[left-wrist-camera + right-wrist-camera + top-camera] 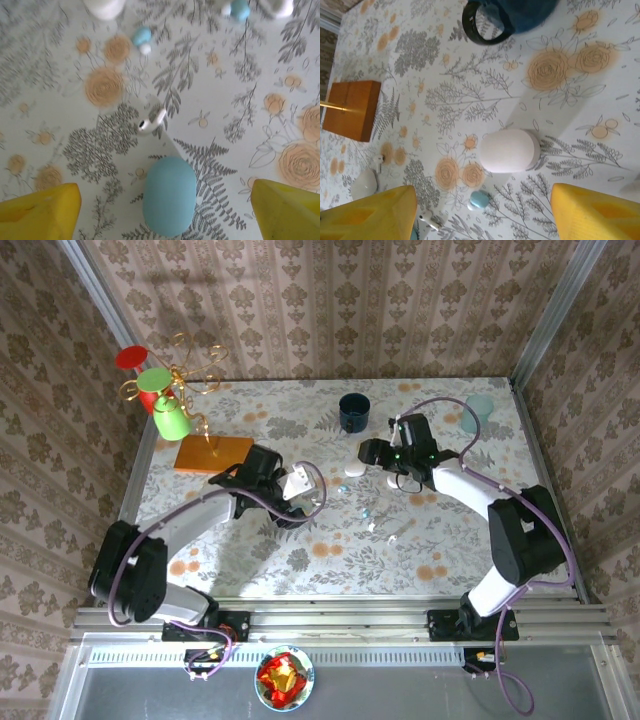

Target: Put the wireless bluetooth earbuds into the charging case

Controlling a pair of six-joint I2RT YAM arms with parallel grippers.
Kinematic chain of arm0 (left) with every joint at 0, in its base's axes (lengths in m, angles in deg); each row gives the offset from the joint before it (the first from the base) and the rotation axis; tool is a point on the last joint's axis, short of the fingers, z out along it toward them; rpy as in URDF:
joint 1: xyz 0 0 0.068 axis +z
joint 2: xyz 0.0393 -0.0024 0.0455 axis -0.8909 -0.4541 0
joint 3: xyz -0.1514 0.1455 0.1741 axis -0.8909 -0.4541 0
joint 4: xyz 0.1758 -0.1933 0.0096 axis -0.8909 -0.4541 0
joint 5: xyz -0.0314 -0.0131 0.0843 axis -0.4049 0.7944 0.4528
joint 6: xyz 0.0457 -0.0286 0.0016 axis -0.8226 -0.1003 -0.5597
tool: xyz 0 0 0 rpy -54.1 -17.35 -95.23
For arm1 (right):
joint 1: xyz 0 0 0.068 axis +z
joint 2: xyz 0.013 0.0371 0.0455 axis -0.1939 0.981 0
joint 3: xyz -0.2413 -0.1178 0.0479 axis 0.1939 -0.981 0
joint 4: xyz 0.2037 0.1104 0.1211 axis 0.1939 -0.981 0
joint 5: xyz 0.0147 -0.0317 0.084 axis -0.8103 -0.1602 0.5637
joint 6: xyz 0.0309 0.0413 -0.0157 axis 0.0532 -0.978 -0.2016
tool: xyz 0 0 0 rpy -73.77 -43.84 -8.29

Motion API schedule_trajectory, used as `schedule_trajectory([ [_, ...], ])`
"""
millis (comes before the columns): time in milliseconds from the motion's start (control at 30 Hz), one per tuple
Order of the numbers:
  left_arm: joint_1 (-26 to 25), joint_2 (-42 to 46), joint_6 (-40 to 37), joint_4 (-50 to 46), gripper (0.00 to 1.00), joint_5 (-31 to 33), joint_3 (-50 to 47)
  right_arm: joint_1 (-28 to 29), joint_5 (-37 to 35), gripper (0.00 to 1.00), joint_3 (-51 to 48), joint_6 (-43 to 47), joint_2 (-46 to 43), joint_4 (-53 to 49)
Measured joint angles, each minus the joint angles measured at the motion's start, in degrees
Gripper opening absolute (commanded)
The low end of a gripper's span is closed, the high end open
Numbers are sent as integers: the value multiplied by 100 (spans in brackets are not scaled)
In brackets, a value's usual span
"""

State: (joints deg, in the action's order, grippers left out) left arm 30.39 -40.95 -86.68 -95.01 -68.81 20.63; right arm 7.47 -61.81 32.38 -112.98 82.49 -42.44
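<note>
Left wrist view: left pincer (165,207) stood spread and empty, straddling a pale blue case (169,195). A white stemmed earbud (151,121) lay loose on the bench (60,125) just beyond. Right pincer (485,205) was likewise released, flanking a white case (510,150). No earbud appeared seated; all insertion was yet to do.

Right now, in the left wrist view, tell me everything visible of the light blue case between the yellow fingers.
The light blue case is a smooth, rounded oval pebble of matte-looking plastic, with no seam, lid gap or marking that I can make out, so it looks closed. It lies flat on the floral table cover, in the gap between the yellow fingers, touching neither. A white stemmed earbud lies just beyond it, apart.
</note>
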Motion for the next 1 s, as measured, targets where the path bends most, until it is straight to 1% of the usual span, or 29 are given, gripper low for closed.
schedule_trajectory([
  [300,-149,-741,-92,-520,86,409,319,37,-42,73,-219,83,-87,-94],
  [400,-216,-973,-111,-570,83,474,393,37,-44,73,-234,98,-87,-92],
  [467,-243,-1137,-131,-603,80,538,433,37,-42,73,-260,98,-87,-90],
  [500,-260,-1217,-144,-610,73,570,444,37,-42,73,-280,98,-87,-92],
  [533,-262,-1298,-153,-619,70,595,452,37,-42,73,-293,98,-87,-94],
  [567,-262,-1360,-164,-632,69,619,457,37,-44,73,-299,98,-87,-94],
  [767,-262,-1569,-245,-664,46,726,544,37,-42,73,-321,96,-90,-94],
  [800,-262,-1569,-260,-662,43,726,546,37,-42,72,-334,94,-98,-94],
  [1000,-262,-1517,-341,-568,41,726,498,37,-31,72,-551,-33,-417,-92],
])
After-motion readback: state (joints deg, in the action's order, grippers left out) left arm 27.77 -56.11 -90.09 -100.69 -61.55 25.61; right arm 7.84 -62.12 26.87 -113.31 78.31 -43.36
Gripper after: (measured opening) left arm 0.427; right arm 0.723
